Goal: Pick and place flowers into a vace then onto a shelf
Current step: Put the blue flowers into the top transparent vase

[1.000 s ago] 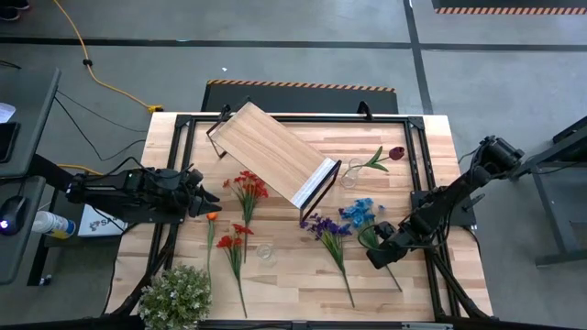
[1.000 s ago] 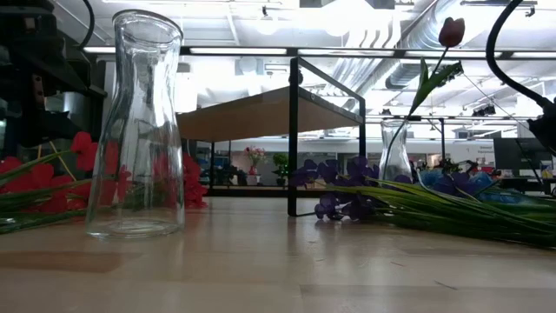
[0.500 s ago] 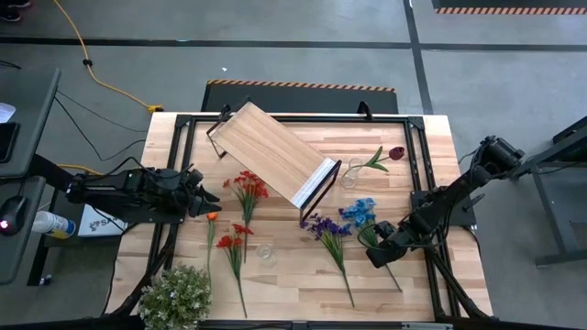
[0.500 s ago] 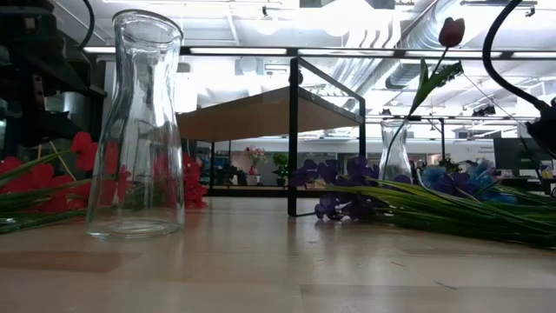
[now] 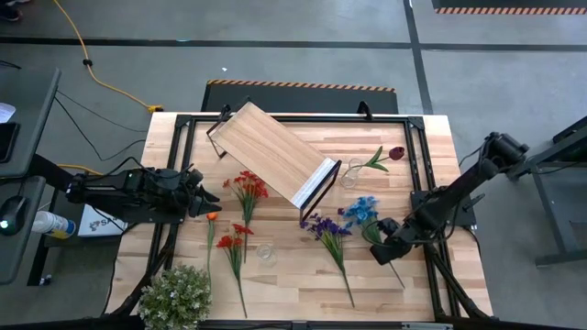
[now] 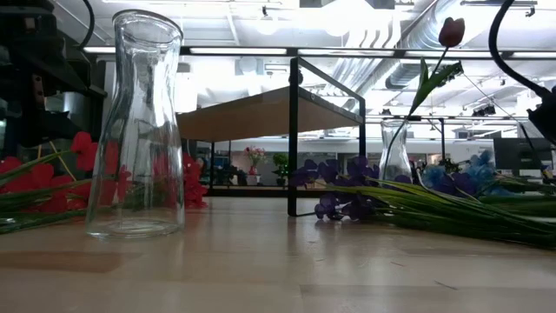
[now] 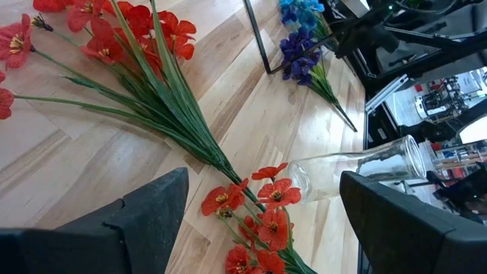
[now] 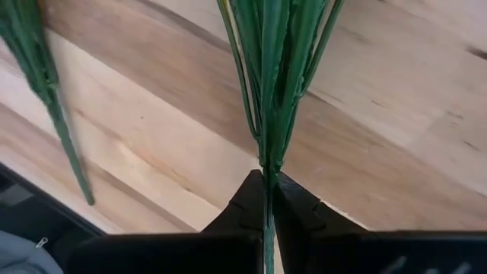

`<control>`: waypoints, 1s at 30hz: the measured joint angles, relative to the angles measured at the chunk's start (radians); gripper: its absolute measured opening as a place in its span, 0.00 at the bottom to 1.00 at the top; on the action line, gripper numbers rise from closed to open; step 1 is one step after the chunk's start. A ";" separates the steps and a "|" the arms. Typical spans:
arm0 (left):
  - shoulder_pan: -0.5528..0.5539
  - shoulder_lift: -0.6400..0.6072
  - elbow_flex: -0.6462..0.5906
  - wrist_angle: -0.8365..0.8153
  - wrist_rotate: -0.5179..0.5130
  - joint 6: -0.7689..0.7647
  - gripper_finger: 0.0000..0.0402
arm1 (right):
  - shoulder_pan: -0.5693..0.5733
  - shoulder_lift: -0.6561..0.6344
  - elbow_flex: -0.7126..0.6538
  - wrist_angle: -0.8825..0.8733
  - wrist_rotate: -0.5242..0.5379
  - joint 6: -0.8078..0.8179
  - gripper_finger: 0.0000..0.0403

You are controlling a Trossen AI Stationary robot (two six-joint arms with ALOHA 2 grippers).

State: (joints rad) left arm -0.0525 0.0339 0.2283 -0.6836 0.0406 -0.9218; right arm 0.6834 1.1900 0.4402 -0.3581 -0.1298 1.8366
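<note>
Place: I'm looking into an open-plan lab or workshop.
Evidence: exposed ceiling ducts [image 6: 382, 52] are showing overhead, a yellow cable [image 5: 96, 78] is trailing across concrete floor [image 5: 303, 23].

Right wrist view cuts the blue flower [image 8: 270, 91] to stems only, blooms out of frame; low view crops right pincer [image 6: 546, 109] at edge.

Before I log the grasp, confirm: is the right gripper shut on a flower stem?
Yes, the right gripper pinches the blue flower's green stem between its fingers.
</note>
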 joint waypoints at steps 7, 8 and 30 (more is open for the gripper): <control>0.000 0.000 0.000 0.000 0.000 0.000 0.94 | 0.001 -0.061 0.094 -0.255 0.004 -0.008 0.00; 0.000 0.000 0.000 0.000 0.000 0.000 0.94 | 0.004 -0.069 0.117 -0.306 0.005 -0.013 0.00; 0.000 0.000 0.000 0.000 0.000 0.000 0.94 | 0.169 -0.117 0.626 -1.179 -0.113 0.075 0.00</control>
State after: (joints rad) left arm -0.0525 0.0341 0.2283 -0.6838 0.0407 -0.9218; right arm 0.8523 1.0731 1.0662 -1.5368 -0.2430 1.9114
